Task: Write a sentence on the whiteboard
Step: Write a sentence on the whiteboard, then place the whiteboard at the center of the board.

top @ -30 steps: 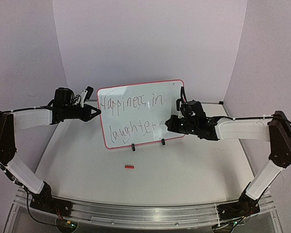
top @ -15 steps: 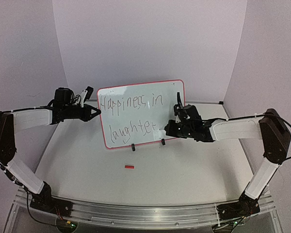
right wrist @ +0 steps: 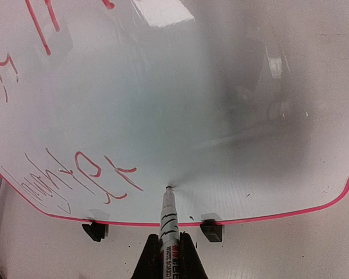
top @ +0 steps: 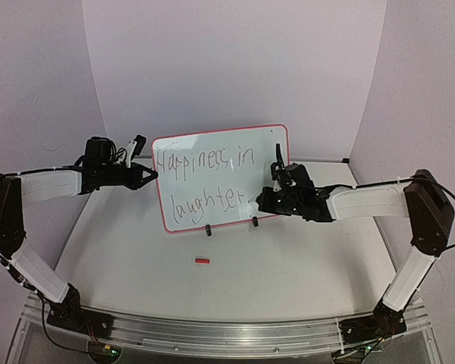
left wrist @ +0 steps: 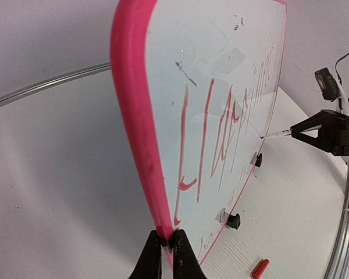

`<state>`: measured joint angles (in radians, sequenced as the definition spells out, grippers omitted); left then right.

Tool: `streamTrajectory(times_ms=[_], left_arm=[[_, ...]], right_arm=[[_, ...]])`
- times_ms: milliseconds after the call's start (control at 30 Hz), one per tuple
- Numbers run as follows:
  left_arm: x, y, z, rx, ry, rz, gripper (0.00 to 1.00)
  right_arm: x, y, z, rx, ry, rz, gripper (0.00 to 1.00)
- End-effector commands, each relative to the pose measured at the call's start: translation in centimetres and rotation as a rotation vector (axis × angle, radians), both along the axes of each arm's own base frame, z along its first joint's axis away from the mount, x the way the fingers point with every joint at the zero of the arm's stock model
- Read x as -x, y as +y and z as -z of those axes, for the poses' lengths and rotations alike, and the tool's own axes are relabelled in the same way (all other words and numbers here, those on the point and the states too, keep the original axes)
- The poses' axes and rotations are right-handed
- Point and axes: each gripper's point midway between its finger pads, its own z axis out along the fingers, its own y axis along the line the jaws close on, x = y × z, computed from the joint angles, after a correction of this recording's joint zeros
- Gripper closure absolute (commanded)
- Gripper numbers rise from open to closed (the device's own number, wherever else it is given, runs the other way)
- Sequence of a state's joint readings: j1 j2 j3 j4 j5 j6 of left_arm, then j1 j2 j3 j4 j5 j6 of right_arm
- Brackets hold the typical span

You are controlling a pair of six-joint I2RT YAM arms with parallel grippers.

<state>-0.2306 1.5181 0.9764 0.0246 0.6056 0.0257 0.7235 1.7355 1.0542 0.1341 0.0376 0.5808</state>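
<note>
**Whiteboard (top: 267, 155) one dot short of done**

It stands upright on its two feet at the back of the surface (top: 288, 258). The sentence (top: 205, 161) runs across it in two lines. The left gripper (left wrist: 164, 238) is clenched on the red frame at the left edge, which steadies the board. The right gripper (right wrist: 168, 238) is clamped on the marker (right wrist: 168, 218). The marker's long axis points straight ahead into the board face. Its tip touches low on the right side, just after the last letter of "laughter" and just above the bottom frame. The writing arm is therefore already at the spot. The closing full stop looks like the only stroke left, and it needs a light press rather than any travel.
</note>
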Motion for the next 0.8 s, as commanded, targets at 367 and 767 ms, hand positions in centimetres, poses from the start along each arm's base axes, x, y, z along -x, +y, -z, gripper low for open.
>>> streamTrajectory(times_ms=[367,767], left_arm=[[-0.4,0.5,-1.3,-0.038,-0.068,-0.023,0.82],[1.8,3.3,-2.3,-0.021,-0.128,-0.184,0.27]], right_arm=[[2.7,1.8,-5.8,-0.132,-0.15,-0.214,1.0],[4.4,-1.2,-7.5,-0.173,-0.156,-0.228,1.0]])
